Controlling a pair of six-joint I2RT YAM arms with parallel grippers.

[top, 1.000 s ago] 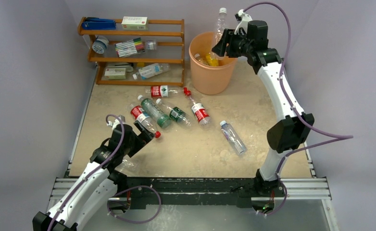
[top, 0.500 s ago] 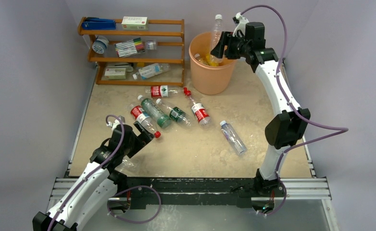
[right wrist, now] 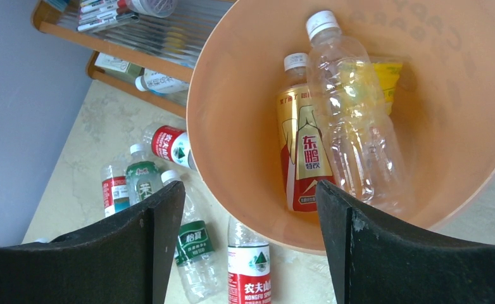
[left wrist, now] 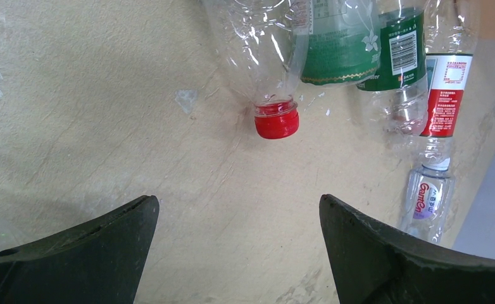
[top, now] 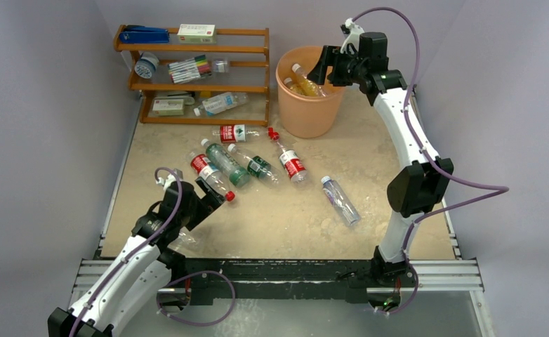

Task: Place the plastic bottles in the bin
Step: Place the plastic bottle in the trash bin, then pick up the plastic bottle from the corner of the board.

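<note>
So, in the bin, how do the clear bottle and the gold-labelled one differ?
The clear bottle shows no label; the gold-labelled bottle wears a gold and red wrap. The clear bottle looks longer, its cap reaching further up the bin wall. Both have white caps and lie side by side.

Right arm stretches far forward and high, elbow bent, wrist tipped downward. Right gripper (top: 322,69) has its fingers spread wide with nothing between them. Left arm sits low near its base. Left gripper (top: 212,193) angles forward and down, fingers spread apart, empty.
</note>
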